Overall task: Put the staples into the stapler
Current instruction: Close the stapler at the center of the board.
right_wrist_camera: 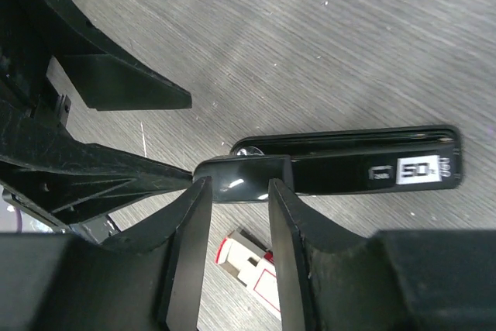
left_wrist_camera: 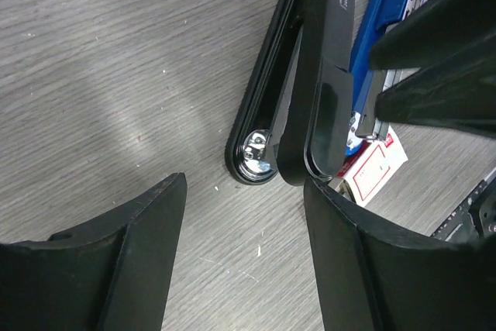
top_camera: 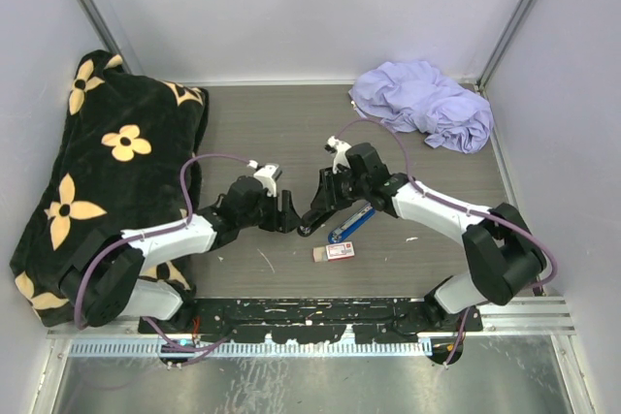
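A black stapler (left_wrist_camera: 319, 75) stands on its base on the grey table, its rounded end (right_wrist_camera: 232, 180) toward both grippers. My left gripper (left_wrist_camera: 246, 191) is open, and its right finger (left_wrist_camera: 349, 253) stands just at that end with bare table between the jaws. My right gripper (right_wrist_camera: 239, 191) is open with a narrow gap. Its fingertips hover at the stapler's glossy end from the other side, not clamped on it. The staples (top_camera: 335, 252), a small white box with a red label (right_wrist_camera: 256, 265), lie flat just beyond the stapler, free of both grippers.
A blue stapler (top_camera: 351, 225) lies beside the black one under the right arm. A black blanket with yellow flowers (top_camera: 107, 162) covers the left side. A crumpled purple cloth (top_camera: 424, 104) sits at the back right. Grey walls close in the table.
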Controlling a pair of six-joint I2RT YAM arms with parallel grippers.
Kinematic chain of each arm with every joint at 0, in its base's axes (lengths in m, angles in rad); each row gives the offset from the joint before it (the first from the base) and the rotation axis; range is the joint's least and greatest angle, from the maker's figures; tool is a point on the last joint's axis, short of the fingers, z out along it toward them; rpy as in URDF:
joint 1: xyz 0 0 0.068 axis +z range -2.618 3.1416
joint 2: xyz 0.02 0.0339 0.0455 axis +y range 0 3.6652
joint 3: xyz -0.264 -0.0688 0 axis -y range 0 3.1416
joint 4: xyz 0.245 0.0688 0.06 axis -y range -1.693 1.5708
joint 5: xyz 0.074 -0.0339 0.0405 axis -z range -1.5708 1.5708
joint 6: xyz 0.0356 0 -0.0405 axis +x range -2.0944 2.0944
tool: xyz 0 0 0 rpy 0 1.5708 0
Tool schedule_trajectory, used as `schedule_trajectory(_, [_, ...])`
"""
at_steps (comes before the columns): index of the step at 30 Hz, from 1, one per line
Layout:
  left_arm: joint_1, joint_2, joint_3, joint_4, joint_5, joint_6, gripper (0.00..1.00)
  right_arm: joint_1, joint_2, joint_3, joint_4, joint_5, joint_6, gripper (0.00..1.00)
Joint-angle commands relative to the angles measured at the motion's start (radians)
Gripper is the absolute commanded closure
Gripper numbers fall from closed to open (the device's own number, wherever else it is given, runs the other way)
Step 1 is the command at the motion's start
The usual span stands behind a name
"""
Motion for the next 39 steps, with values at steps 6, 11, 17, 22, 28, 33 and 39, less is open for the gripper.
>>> schedule_trajectory(6, [-0.017,0.036,0.042,0.140,0.002,-0.014,0.36,0.028,0.054,0.012,0.098,-0.003,0.032,0.62])
schedule_trajectory(11, [-0.020,0.003,0.030,0.149,-0.022,-0.012,0.38,0.029,0.067,0.010,0.092,0.004,0.032,0.64])
schedule_trajectory(17, [-0.022,-0.055,0.010,0.160,-0.059,-0.004,0.37,0.030,0.035,0.001,0.083,0.018,0.043,0.67])
schedule_trajectory(22, [-0.028,-0.007,0.041,0.161,-0.026,0.007,0.40,0.030,-0.011,0.000,0.065,0.037,0.049,0.70])
schedule_trajectory(28, [-0.039,0.071,0.080,0.170,0.006,0.009,0.50,0.030,-0.012,-0.012,0.059,0.037,0.050,0.74])
schedule_trajectory(33, [-0.047,0.100,0.079,0.174,0.007,0.011,0.53,0.037,0.034,-0.034,0.084,0.015,0.057,0.76])
schedule_trajectory(39, [-0.054,0.134,0.052,0.173,-0.003,0.021,0.56,0.046,0.090,-0.041,0.090,0.011,0.052,0.76])
